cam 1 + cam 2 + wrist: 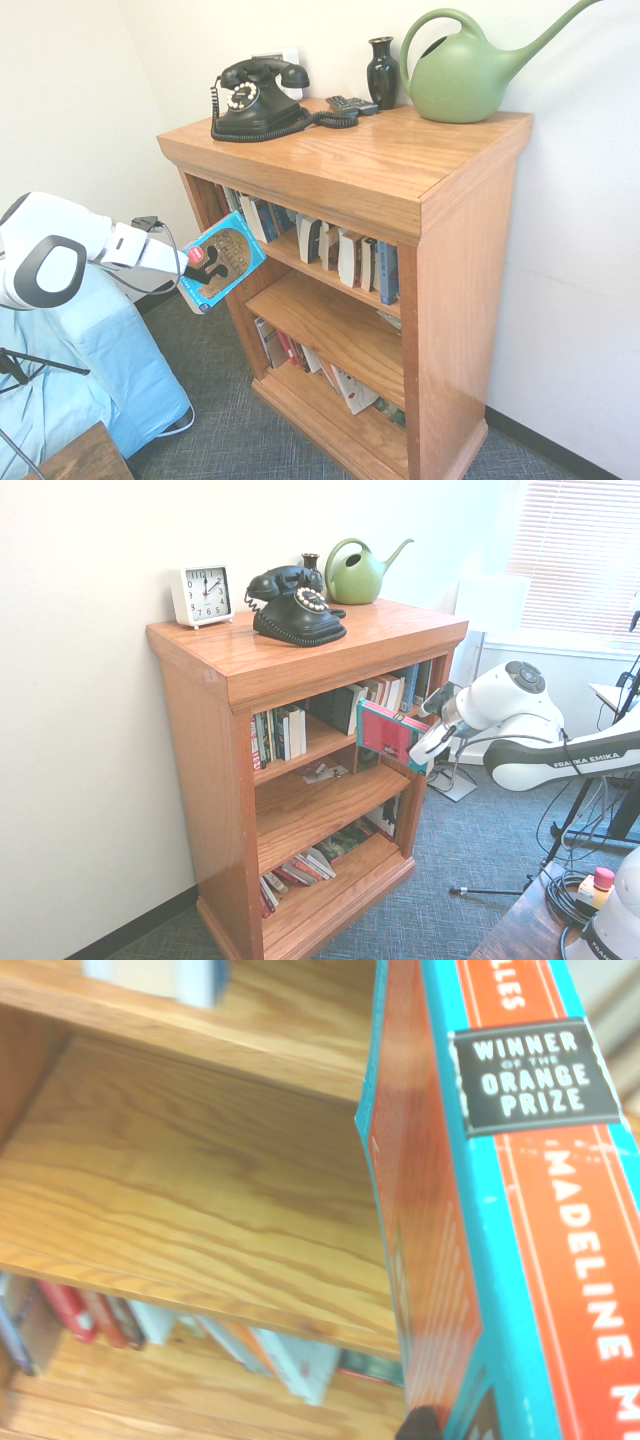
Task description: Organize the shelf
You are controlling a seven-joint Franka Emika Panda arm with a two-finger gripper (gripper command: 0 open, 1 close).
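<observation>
The shelf is an orange-brown wooden bookcase with a thick top, also seen from the other side. My gripper is shut on a teal and orange paperback book, holding it tilted in the air just outside the shelf's open front, level with the upper and middle boards. In the second exterior view the book hangs before the right end of the shelf with the gripper behind it. In the wrist view the book fills the right side, and the bare middle board lies behind it.
On top stand a black telephone, a dark vase, a green watering can and a white clock. Upright books fill the upper board; leaning books lie on the lowest. A blue-covered block stands under the arm.
</observation>
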